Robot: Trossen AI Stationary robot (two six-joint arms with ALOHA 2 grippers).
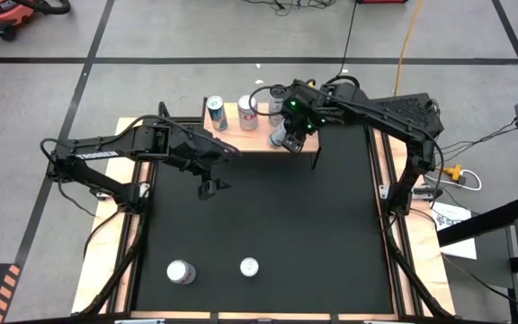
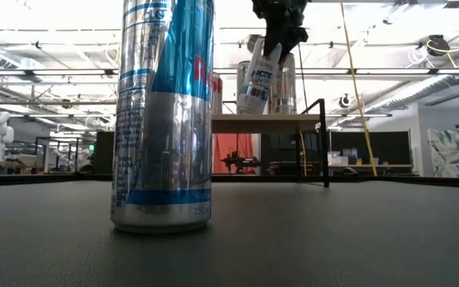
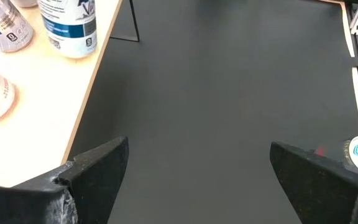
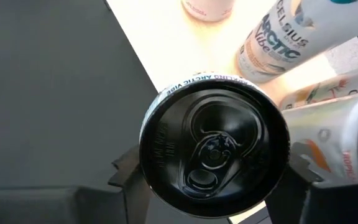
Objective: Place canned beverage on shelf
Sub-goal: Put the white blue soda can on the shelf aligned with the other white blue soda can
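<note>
- Right arm stretched from the table's right side toward the shelf (image 1: 241, 126), elbow raised, wrist bent down over the shelf's right end.
- Right gripper (image 1: 288, 135) clamped on a can (image 4: 214, 151), one finger on each side of the can's body.
- Held can seen tilted in the low view, top leaning toward the gripper, base near the shelf top; cannot tell whether the base touches the wood.
- Long axis of the held can running close to vertical, slightly off upright; black lid with pull tab facing straight into the right wrist camera.
- Held can located at the shelf's right end, just beside the cans already standing there.
- Blue-and-white can (image 1: 216, 113) upright on the shelf's left part; pink can (image 1: 248, 112) upright next to it, toward the shelf's middle.
- Left arm reaching from the table's left side, forearm roughly level, ending in front of the shelf.
- Left gripper (image 1: 209, 187) over the black mat (image 1: 259, 216) near the shelf's front edge, fingers wide apart, holding nothing.
- Two more cans upright on the mat, well apart from the shelf: silver can (image 1: 181, 272) and white can (image 1: 249, 266), side by side near the table's front edge.
</note>
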